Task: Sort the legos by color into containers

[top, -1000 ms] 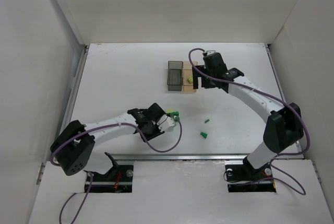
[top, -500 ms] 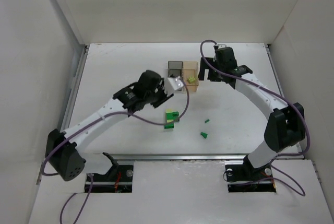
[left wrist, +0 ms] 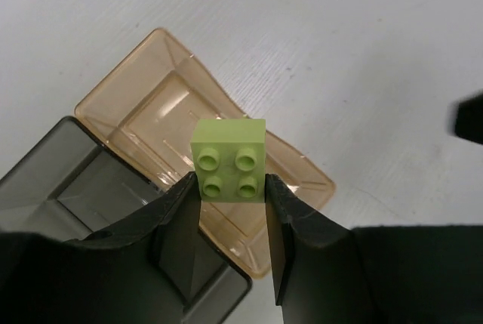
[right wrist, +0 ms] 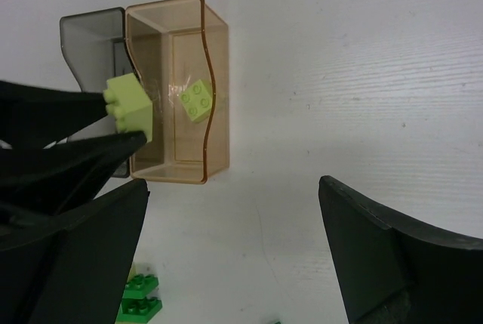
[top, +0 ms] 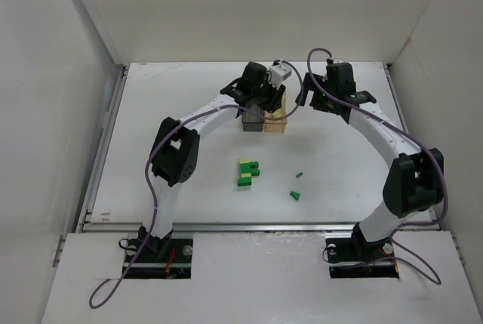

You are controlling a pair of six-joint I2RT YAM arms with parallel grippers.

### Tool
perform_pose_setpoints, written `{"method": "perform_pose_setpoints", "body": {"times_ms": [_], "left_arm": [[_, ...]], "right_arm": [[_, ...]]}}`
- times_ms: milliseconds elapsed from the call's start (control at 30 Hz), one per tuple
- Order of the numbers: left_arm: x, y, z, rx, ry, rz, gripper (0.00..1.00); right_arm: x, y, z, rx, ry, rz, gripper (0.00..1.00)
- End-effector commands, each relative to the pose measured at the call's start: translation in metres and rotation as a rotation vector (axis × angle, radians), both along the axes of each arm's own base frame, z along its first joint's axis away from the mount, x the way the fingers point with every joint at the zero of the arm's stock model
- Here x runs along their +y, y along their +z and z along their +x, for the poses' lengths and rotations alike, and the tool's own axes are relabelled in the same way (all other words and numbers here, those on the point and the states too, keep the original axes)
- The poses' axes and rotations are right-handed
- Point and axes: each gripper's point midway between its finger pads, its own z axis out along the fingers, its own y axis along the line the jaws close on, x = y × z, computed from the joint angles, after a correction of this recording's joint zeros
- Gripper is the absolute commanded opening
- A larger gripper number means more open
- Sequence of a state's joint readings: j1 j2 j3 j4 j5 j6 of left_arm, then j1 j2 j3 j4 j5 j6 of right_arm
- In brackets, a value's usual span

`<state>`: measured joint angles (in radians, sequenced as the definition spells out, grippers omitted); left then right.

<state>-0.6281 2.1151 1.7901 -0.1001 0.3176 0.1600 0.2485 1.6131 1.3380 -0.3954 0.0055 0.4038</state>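
Observation:
My left gripper [left wrist: 230, 188] is shut on a pale yellow-green lego [left wrist: 230, 160] and holds it above the pale orange-tan container [left wrist: 151, 105], which is joined to the smoky grey container [left wrist: 68, 180]. In the top view the left gripper [top: 272, 106] is over the two containers [top: 253, 121]. My right gripper [right wrist: 234, 188] is wide open and empty, just right of the containers, and also shows in the top view [top: 306, 99]. One pale yellow-green lego [right wrist: 196, 101] lies inside the orange-tan container [right wrist: 177, 90]. The held lego [right wrist: 130, 105] also shows in the right wrist view.
A cluster of dark green and pale yellow-green legos [top: 247, 171] lies mid-table. Two small dark green legos [top: 299, 175] [top: 295, 195] lie to its right. White walls enclose the table on three sides.
My left arm has swung from the near table up to the containers, carrying the pale yellow-green lego. My right gripper has drawn back to the right of the orange-tan container.

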Motion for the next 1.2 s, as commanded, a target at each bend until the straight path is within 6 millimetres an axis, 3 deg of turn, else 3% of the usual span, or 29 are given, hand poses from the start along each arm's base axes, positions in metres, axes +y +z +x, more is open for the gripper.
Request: {"method": "perform_pose_setpoints", "body": {"times_ms": [0, 67, 100, 133, 233, 267, 400, 467, 500, 567, 633, 700, 767, 833, 967, 1033, 1167], "left_arm": [[-0.004, 0.059, 0.034, -0.081, 0.060, -0.194, 0.00], [-0.003, 0.058, 0.038, -0.079, 0.060, -0.210, 0.00], [-0.006, 0.045, 0.033, -0.050, 0.034, -0.206, 0.01], [-0.007, 0.041, 0.030, -0.041, 0.019, -0.209, 0.18], [-0.012, 0.022, 0.018, 0.008, -0.040, -0.203, 0.47], [-0.012, 0.022, 0.018, 0.008, -0.040, -0.203, 0.68], [-0.010, 0.029, 0.014, 0.016, -0.036, -0.206, 0.88], [-0.009, 0.044, 0.012, 0.009, -0.033, -0.221, 0.88], [-0.008, 0.040, 0.010, 0.034, -0.027, -0.215, 0.88], [0.000, 0.070, 0.010, 0.004, -0.020, -0.232, 0.88], [0.013, 0.075, 0.006, 0.039, 0.004, -0.220, 0.88], [0.037, 0.094, 0.005, 0.022, 0.033, -0.219, 0.88], [0.057, 0.090, -0.003, 0.037, 0.060, -0.172, 0.88], [0.082, 0.082, -0.015, 0.043, 0.108, -0.113, 0.88], [0.132, 0.063, -0.031, 0.068, 0.198, 0.003, 0.88], [0.152, 0.056, -0.043, 0.074, 0.246, 0.036, 0.88], [0.173, 0.047, -0.064, 0.083, 0.287, 0.066, 0.88]], "right_arm": [[0.000, 0.017, 0.011, -0.036, -0.027, 0.014, 1.00], [-0.003, 0.011, 0.008, -0.022, -0.030, -0.004, 1.00], [-0.004, 0.010, 0.006, -0.013, -0.030, -0.006, 1.00], [-0.005, 0.008, 0.004, -0.004, -0.024, -0.016, 1.00], [-0.006, 0.003, 0.000, 0.016, -0.016, -0.032, 1.00], [-0.008, 0.003, 0.001, 0.012, -0.014, -0.048, 1.00], [-0.008, 0.007, -0.004, 0.022, 0.035, -0.080, 1.00], [-0.010, 0.009, -0.009, 0.035, 0.041, -0.090, 1.00], [-0.012, 0.007, -0.011, 0.044, 0.042, -0.106, 1.00], [-0.016, 0.010, -0.024, 0.056, 0.042, -0.109, 1.00], [-0.017, 0.001, -0.040, 0.092, 0.053, -0.109, 0.96], [-0.019, 0.000, -0.056, 0.107, 0.051, -0.093, 0.93], [-0.024, -0.018, -0.075, 0.167, 0.023, -0.091, 0.88], [-0.023, -0.023, -0.091, 0.195, 0.003, -0.046, 0.79], [0.003, -0.043, -0.120, 0.246, 0.035, -0.030, 0.65], [0.015, -0.057, -0.130, 0.298, 0.044, -0.034, 0.65], [0.027, -0.083, -0.143, 0.374, -0.001, 0.003, 0.60]]}}
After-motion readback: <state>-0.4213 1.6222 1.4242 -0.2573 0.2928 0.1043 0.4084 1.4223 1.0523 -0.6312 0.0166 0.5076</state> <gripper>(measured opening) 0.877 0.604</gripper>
